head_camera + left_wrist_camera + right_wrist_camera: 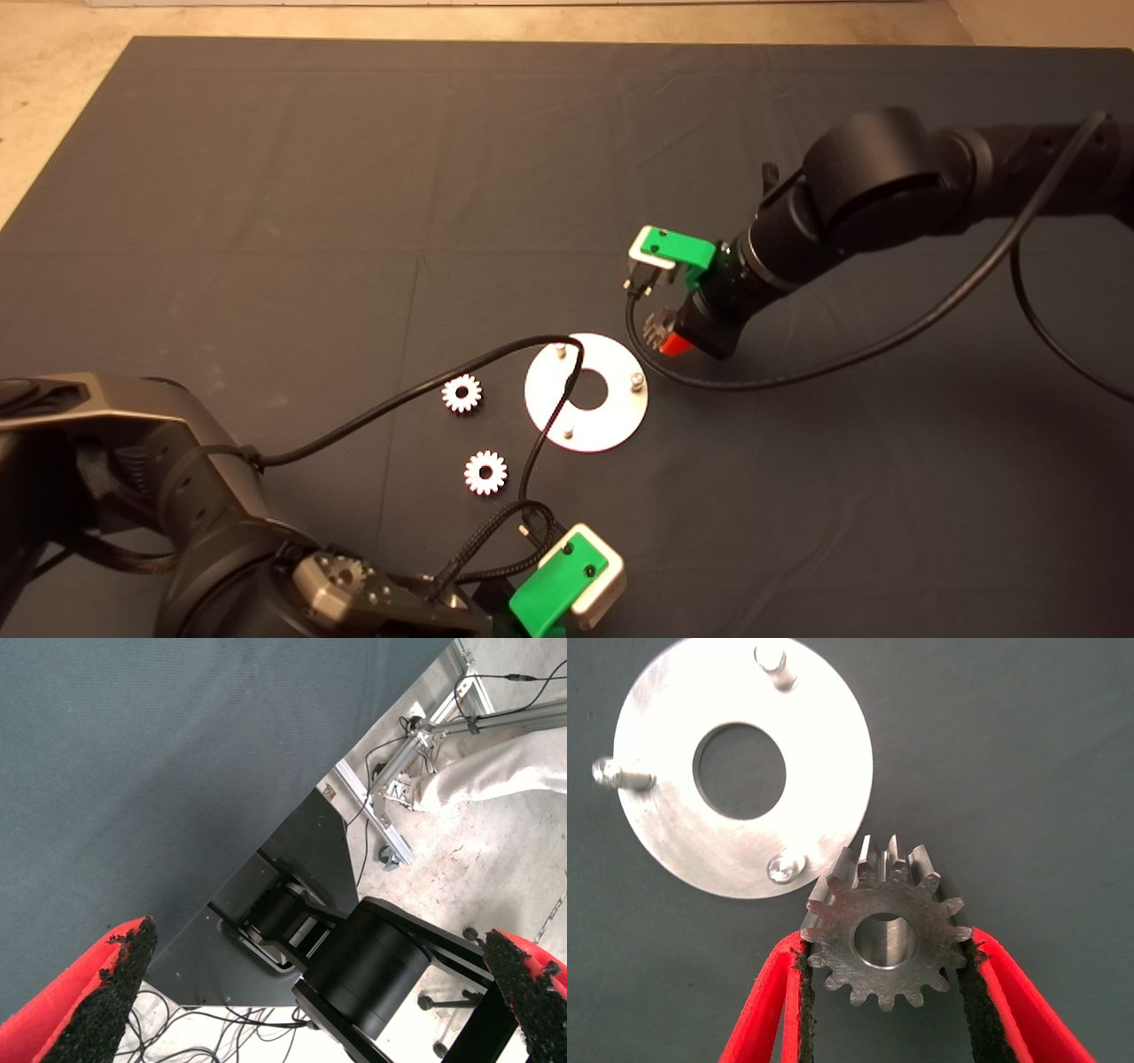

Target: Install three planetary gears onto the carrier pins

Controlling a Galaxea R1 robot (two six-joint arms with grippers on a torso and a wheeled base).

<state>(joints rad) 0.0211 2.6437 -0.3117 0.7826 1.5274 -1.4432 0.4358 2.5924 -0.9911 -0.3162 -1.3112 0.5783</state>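
1. The left hand (567,580) sits parked at the near edge of the mat (266,221). Only the left wrist view shows its fingers (97,992): they stand spread wide, holding nothing, with the mat's edge, the floor and a person's leg (505,771) beyond them.
2. Two planetary gears lie flat on the mat left of the disc: the nearer gear (485,472) and the farther gear (462,393), both clear of the disc.
3. The disc (611,416) lies flat mid-tabletop; its three carrier pins (636,381) are all bare. A black cable (540,443) crosses the disc in the head view, while the right wrist view shows it unobstructed.
4. The right hand (666,337) hovers just past the disc's far-right rim. The right wrist view shows it pinching the third gear (886,935) between both pads, bore visible, beside the closest pin (782,868); the head view shows only a few of that gear's teeth.
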